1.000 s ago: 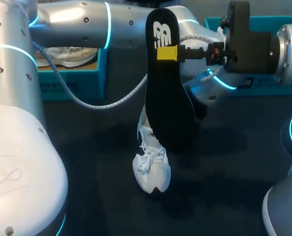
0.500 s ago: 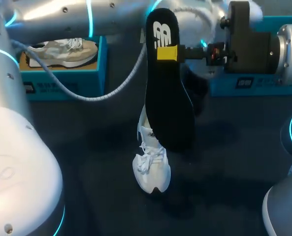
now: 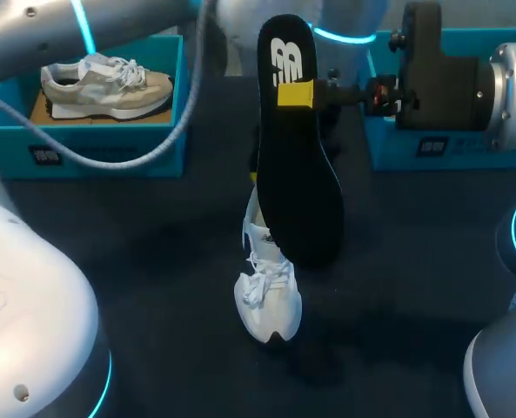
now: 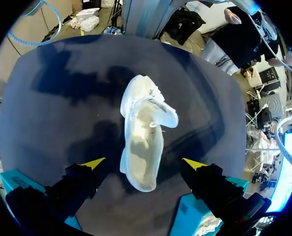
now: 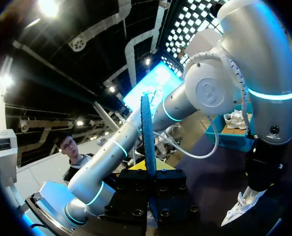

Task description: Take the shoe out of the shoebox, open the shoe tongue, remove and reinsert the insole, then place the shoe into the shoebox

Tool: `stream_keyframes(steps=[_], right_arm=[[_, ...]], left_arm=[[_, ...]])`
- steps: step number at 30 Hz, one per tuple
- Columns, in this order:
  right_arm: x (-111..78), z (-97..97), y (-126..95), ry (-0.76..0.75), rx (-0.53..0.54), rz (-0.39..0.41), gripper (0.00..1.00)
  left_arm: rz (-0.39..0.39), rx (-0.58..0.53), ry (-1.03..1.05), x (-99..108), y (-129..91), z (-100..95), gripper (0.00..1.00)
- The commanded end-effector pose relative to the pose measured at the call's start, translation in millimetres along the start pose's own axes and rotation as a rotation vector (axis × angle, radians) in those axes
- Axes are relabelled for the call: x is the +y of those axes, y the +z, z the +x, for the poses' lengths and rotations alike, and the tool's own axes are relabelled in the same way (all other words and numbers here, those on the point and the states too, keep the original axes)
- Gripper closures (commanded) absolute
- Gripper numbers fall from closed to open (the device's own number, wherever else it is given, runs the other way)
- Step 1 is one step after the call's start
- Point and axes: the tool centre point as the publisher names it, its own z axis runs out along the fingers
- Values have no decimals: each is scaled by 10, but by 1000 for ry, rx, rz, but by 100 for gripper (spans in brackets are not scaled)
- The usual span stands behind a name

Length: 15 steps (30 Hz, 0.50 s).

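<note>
**Head view.** The right pincer is clamped on the black insole near its upper end. The insole hangs upright above the dark surface with its broad end lowest. The white shoe lies on the surface below and partly behind the insole, with its toe toward the robot's side and its laces loose. 2 teal boxes stand at the far edge. The left shoebox contains a second shoe, grey-beige and resting on its sole. The right shoebox is partly hidden by the right arm.

**Left wrist view.** The left pincer is spread wide and grips nothing. Its 2 yellow tips sit on either side of the white shoe's heel end, clear of it. The shoe's mouth gapes upward, and its toe points away from the pincer.

**Right wrist view.** The insole is seen edge-on, rising from between the right pincer's 2 fingers, which press on it from both sides. The white shoe lies on the surface below the left arm.
</note>
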Motion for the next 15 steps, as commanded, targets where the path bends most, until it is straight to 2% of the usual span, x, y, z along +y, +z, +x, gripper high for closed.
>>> stream_keyframes(steps=[1, 14, 15], right_arm=[[-1, 0, 35, 1, -2, -1, 100], [-1, 0, 35, 1, -2, -1, 100], [-1, 0, 35, 1, -2, -1, 100]], left_arm=[[-7, -249, 0, -10, -10, 249, 0], [-7, -249, 0, -10, -10, 249, 0], [8, -288, -17, -3, 19, 239, 0]])
